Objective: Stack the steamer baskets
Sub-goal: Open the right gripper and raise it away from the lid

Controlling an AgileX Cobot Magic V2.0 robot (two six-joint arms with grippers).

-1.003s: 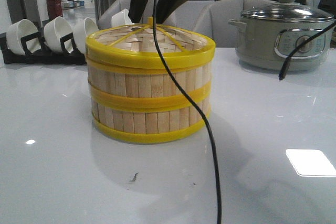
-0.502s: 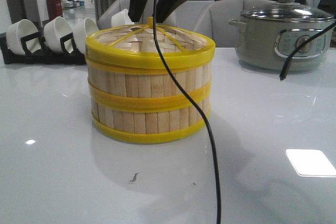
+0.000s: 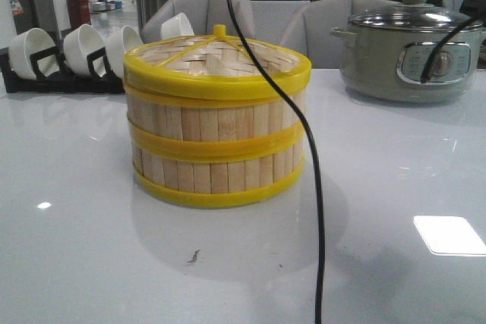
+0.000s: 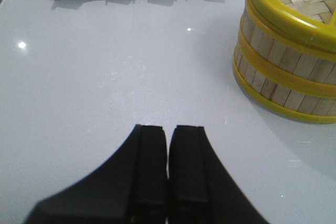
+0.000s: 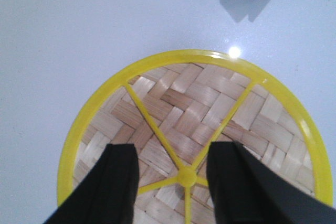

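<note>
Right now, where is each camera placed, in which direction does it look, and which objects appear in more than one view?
Front view: low at table height, facing forward at the stacked steamer baskets with the lid on top; only the tip of the right gripper shows at the top edge, with a black cable.
Left wrist view: above the table, beside the stack; left gripper shut.
Right wrist view: directly above the lid, looking down; right gripper open over the knob.
Shared: all three show the lid; the front and left wrist views also show the baskets and cup rack.

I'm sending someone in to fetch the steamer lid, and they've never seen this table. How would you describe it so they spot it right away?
In the middle of the white table stands a stack of two steamer baskets with bamboo-slat walls. The lid sits on top of that stack. Unlike the slatted baskets under it, it is a flat woven bamboo disc with a yellow rim, yellow spokes and a small yellow knob at the centre.
</note>
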